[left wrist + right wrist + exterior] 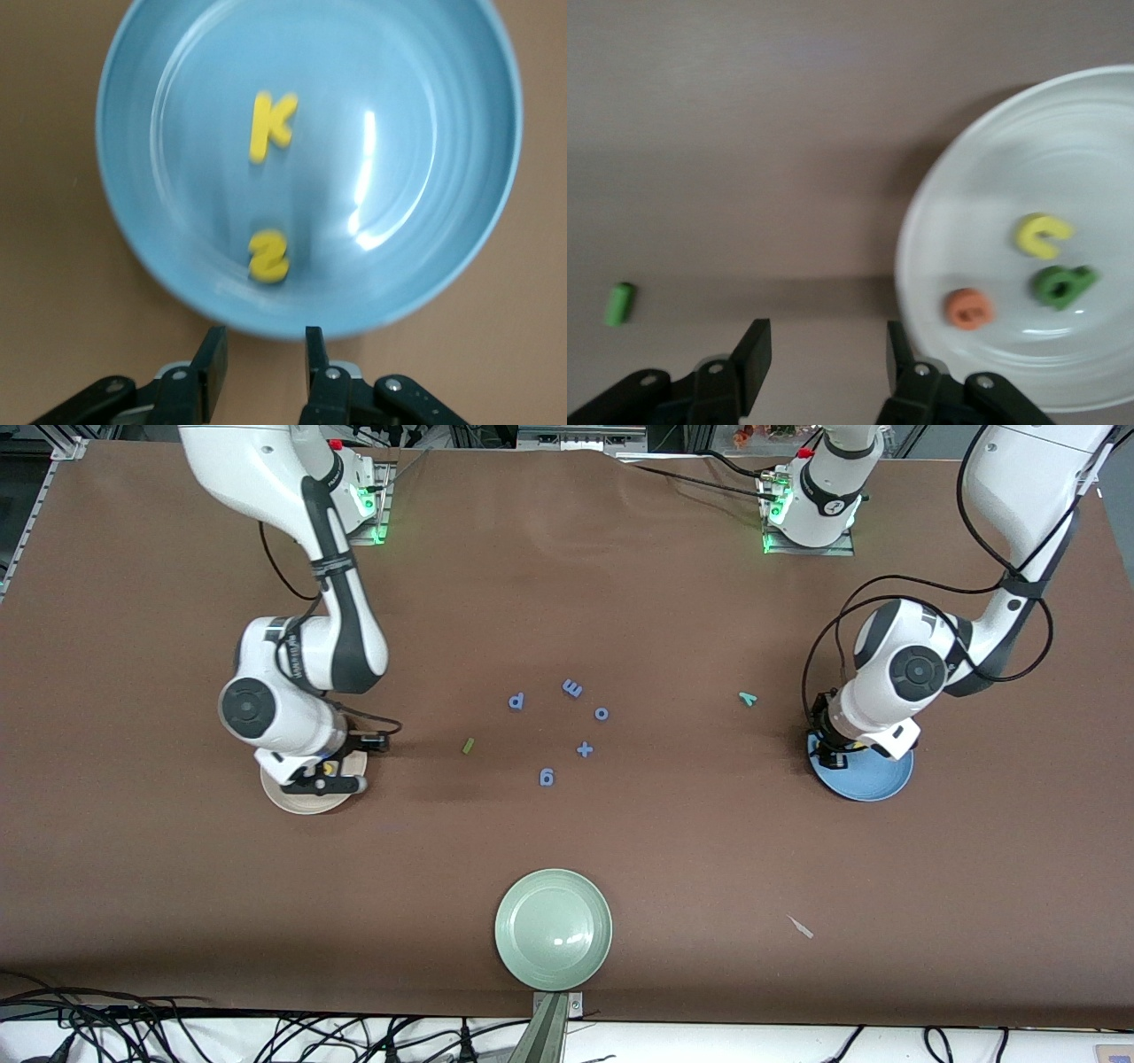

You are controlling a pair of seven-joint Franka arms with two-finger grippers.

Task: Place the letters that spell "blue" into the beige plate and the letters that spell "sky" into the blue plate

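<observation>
The brown table (pixel 567 850) carries three plates and several small foam letters. The two white arms reach down over its two ends.

The pale green plate (pixel 554 928) lies closest to the front camera, at the middle of the table edge. The beige plate (pixel 297 797) lies toward the right arm's end, partly covered by the arm. The blue plate (pixel 873 779) lies toward the left arm's end, also partly covered.

The right gripper (pixel 828 350) hangs over the edge of the beige plate. Its fingers stand apart and hold nothing. In this plate lie the yellow u (pixel 1044 235), the green b (pixel 1063 285) and the orange e (pixel 969 308), close together. The dark-green l (pixel 468 746) lies on the bare table, between the beige plate and the group of blue letters.

The left gripper (pixel 263 354) hangs over the edge of the blue plate, its fingers also apart and empty. In the plate lie the yellow k (pixel 269 126) and the yellow z (pixel 267 257), a little apart from each other. The teal y (pixel 748 699) lies on the table, near the blue plate and farther from the front camera than it.

In the middle of the table lie four all-blue letters (pixel 572 688) and a blue plus sign (pixel 585 749). A small pale scrap (pixel 801 927) lies toward the left arm's end, nearer the front camera than the blue plate.
</observation>
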